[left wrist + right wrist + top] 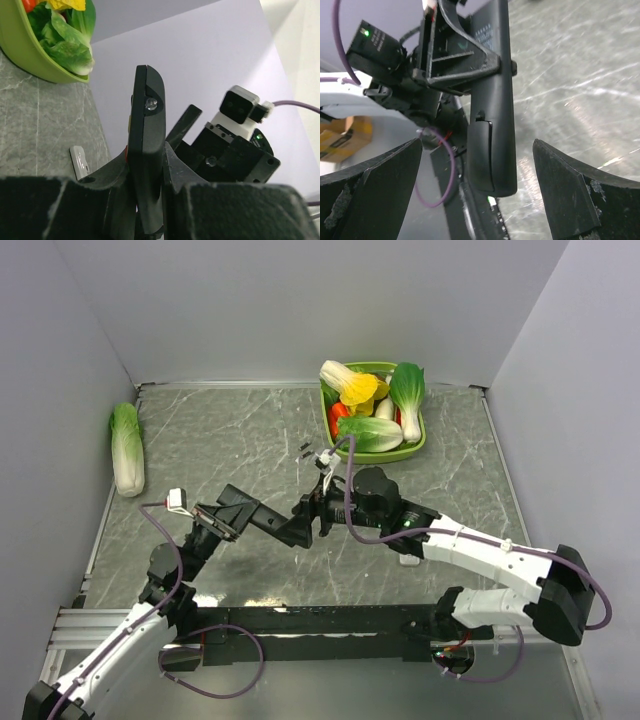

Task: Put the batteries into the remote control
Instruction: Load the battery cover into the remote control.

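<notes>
Table (250,430): grey marble top enclosed by pale walls.

Left arm (120,640): rises from the lower left of the top view, bends near the left centre and reaches right toward the middle of the frame. Right arm (480,555): starts at the lower right, folds back at its elbow by the right edge and extends left to the same middle area. The two wrists meet nose to nose.

Left gripper (146,170): clamped on the remote (492,125), one finger on each flat face. Its wrist view shows the remote edge-on and near upright in the middle of the frame, clear of the table.

Right gripper (477,150): spread wide and holding nothing. Its fingers (375,185) sit at the lower left and lower right of its wrist view. The remote hangs between them, apart from both.

View differences: the right wrist view shows the remote's dark back face, with a hatch panel (481,150) near its lower end. Whether the panel is seated cannot be told. The left wrist view shows the right wrist's white camera (239,107), at right of the frame. In the top view the grippers hide only part of the remote.

Surroundings: a green tray (420,440) of toy vegetables stands at the upper right of centre, by the back wall. A cabbage (127,450) lies along the left wall. A pale piece (80,161) lies flat on the table, left of the remote in the left wrist view. Two dark bits (304,449) lie left of the tray, above the grippers
</notes>
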`<state>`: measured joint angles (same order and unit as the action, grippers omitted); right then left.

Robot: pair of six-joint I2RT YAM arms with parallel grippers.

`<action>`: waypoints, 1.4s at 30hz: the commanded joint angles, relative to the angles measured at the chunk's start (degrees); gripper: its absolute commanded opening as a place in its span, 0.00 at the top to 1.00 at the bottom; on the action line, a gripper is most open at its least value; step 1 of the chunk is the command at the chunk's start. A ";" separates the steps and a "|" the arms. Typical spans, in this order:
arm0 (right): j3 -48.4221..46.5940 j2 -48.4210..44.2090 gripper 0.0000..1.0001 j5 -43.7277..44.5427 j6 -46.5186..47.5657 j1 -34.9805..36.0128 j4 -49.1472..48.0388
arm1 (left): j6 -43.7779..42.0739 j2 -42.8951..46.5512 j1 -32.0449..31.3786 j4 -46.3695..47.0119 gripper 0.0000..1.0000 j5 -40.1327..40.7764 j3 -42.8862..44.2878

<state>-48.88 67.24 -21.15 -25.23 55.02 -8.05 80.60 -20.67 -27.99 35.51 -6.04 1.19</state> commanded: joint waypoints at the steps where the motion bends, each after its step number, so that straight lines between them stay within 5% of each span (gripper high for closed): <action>1: -2.19 1.75 0.01 -4.08 -4.29 -1.15 -0.99 | -0.97 -0.78 -0.05 8.08 0.99 -2.48 -1.63; 18: 0.36 5.97 0.18 -10.58 -10.10 -3.34 -9.26 | -2.20 -3.77 -0.05 12.92 0.99 -5.21 0.04; 24: 1.86 7.46 0.31 -12.51 -11.42 -3.52 -11.37 | -2.64 -2.98 -0.05 12.84 0.99 -5.73 0.30; 36: 2.04 9.83 0.73 -14.62 -11.68 -3.78 -11.37 | -5.18 -2.62 -0.14 14.50 0.99 -8.01 1.18; 42: 1.07 10.19 0.78 -15.59 -10.54 -3.96 -8.91 | -8.26 -4.12 -0.05 14.77 0.99 -11.44 2.94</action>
<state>-46.83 76.34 -36.91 -37.21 51.46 -17.91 74.39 -24.36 -27.94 44.16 -13.52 1.19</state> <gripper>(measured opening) 0.430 0.237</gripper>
